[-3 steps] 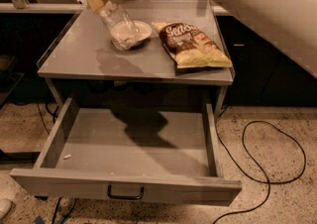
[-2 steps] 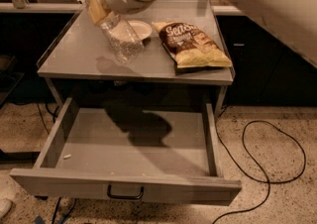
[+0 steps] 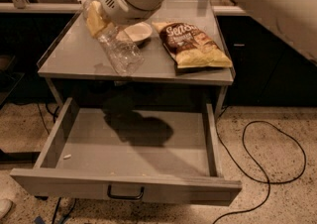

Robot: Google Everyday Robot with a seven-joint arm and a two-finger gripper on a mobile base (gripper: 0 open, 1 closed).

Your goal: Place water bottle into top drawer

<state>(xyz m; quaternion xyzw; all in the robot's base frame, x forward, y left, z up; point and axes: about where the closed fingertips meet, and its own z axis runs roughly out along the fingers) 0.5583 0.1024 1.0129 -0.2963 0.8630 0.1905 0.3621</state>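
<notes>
The water bottle [image 3: 120, 49] is a clear crinkled plastic bottle. It hangs tilted, base down and to the right, above the front of the grey cabinet top [image 3: 69, 59]. My gripper [image 3: 97, 19] is shut on the bottle's upper end, with a yellowish finger pad showing at the left. The large white arm reaches in from the upper right and leaves the bottle's cap end showing at the upper left. The top drawer [image 3: 133, 143] is pulled wide open below, grey and shallow, with a dark handle [image 3: 126, 193] on its front panel. The arm's shadow falls on the drawer floor.
A white bowl [image 3: 134, 31] sits on the cabinet top behind the bottle. A brown and yellow chip bag [image 3: 194, 44] lies to the right. A small white scrap [image 3: 67, 156] lies in the drawer's left part. A black cable [image 3: 267, 168] loops on the floor at right.
My gripper has carried the bottle forward and down, from over the white bowl toward the cabinet's front edge. The bottle now tilts more. Bowl, bag and drawer have not moved.
</notes>
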